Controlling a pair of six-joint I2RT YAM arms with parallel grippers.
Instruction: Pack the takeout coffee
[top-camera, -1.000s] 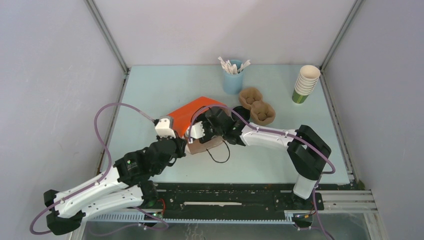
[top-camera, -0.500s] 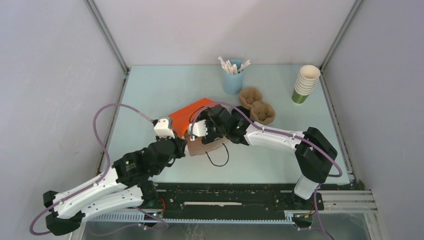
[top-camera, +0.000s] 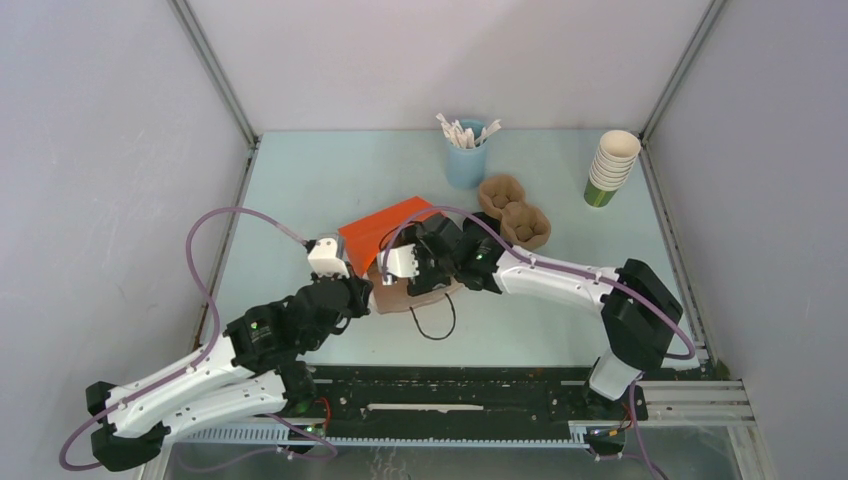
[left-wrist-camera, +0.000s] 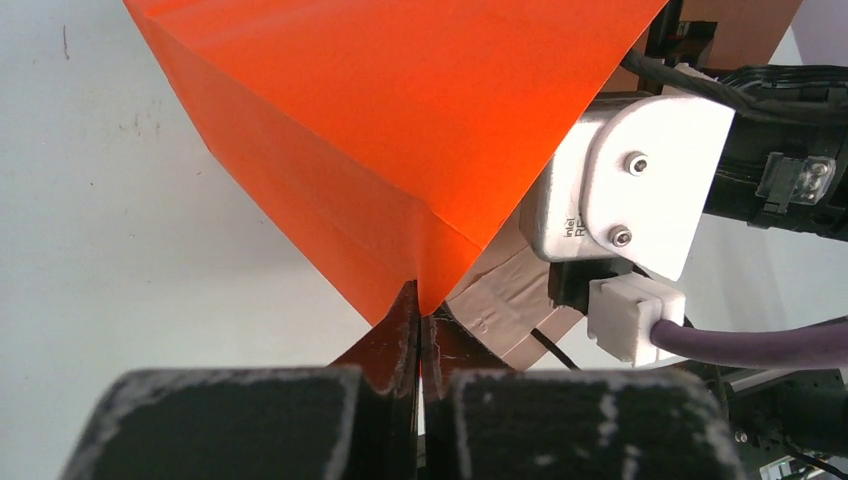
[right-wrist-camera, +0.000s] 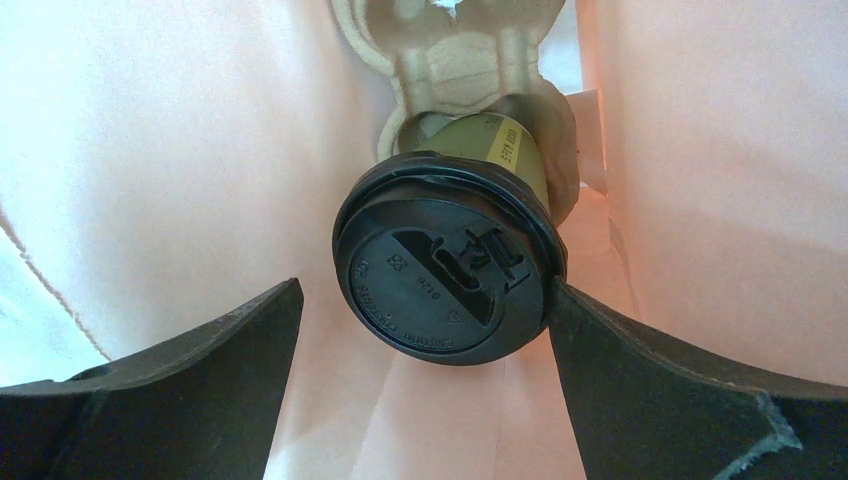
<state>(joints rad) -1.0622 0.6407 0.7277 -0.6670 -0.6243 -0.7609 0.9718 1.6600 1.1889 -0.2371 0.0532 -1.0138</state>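
The takeout coffee (right-wrist-camera: 450, 275), a green cup with a black lid, lies inside the orange paper bag (top-camera: 385, 228), seated in a pulp carrier (right-wrist-camera: 450, 60). My right gripper (right-wrist-camera: 425, 290) is open inside the bag. Its fingers stand either side of the lid, and the right finger is almost touching the rim. In the top view the right gripper (top-camera: 415, 270) is at the bag's mouth and the cup is hidden. My left gripper (left-wrist-camera: 420, 320) is shut on the bag's orange edge (left-wrist-camera: 400, 150) and holds it up; it shows in the top view (top-camera: 365, 295) too.
A blue cup of stirrers (top-camera: 466, 150) stands at the back. An empty two-cup pulp carrier lies right of the bag. A stack of lidless cups (top-camera: 610, 165) stands at the back right. The bag's black cord handle (top-camera: 432, 325) lies on the table.
My right arm's elbow has swung right and its gripper has shifted slightly nearer. The bag has turned a little with it. My left gripper keeps its hold.
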